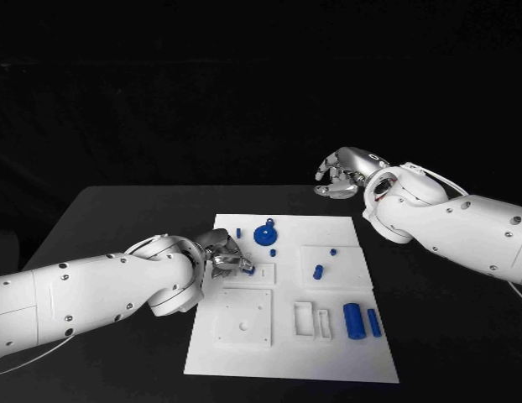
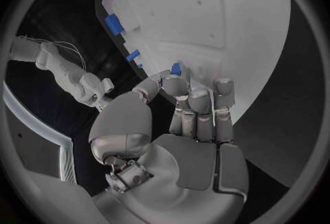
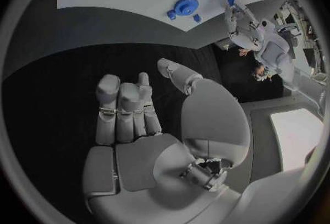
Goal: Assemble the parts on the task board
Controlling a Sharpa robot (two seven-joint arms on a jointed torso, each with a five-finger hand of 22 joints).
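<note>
Flat white rectangular task board (image 1: 334, 353) lying mid-table on the matte black tabletop (image 1: 116, 218), carrying small blue plastic parts: a toothed gear (image 1: 266, 233) near its far edge, a short peg (image 1: 318, 271) at the middle, two cylinders (image 1: 353, 319) side by side toward the near right. Silver left hand (image 1: 227, 256) down at the board's left edge, fingertips (image 2: 176, 84) pinching a small blue piece (image 2: 176, 69). Silver right hand (image 1: 342, 173) raised beyond the board's far edge over dark surroundings, fingers loosely curled and holding nothing; no legible writing anywhere.
</note>
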